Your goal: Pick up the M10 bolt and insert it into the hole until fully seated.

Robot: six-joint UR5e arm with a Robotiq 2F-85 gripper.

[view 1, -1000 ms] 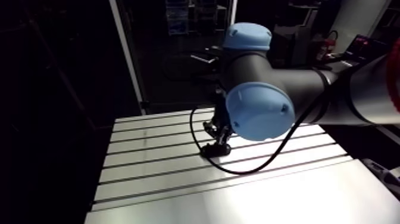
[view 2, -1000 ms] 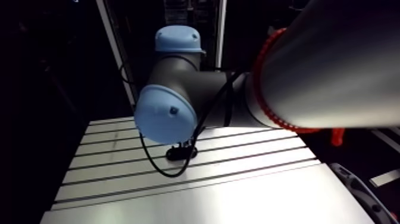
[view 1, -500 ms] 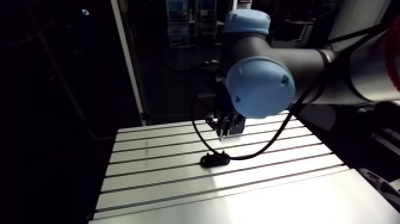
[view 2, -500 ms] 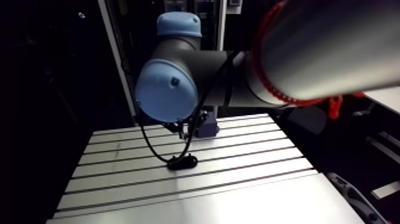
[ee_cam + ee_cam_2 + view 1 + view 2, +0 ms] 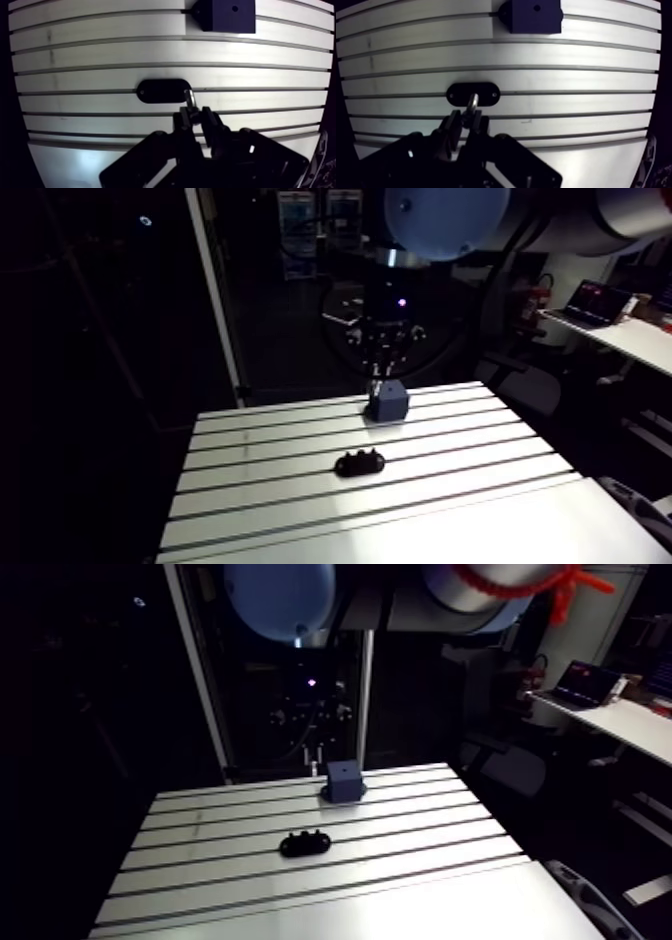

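The M10 bolt (image 5: pixel 191 97) is pinched between the pincer's (image 5: pixel 196 115) narrowed fingertips. One end juts out ahead of them, probably so it can enter the hole (image 5: pixel 234 8) first. The bolt hangs above the black holder (image 5: pixel 160 91) on the slotted counter (image 5: pixel 100 55). The dark block (image 5: pixel 220 20) bearing the hole stands further ahead, well apart.

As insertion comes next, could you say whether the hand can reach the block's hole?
Probably yes: the hand, shut on the bolt, has only bare table between it and the block, whose hole faces up uncovered.
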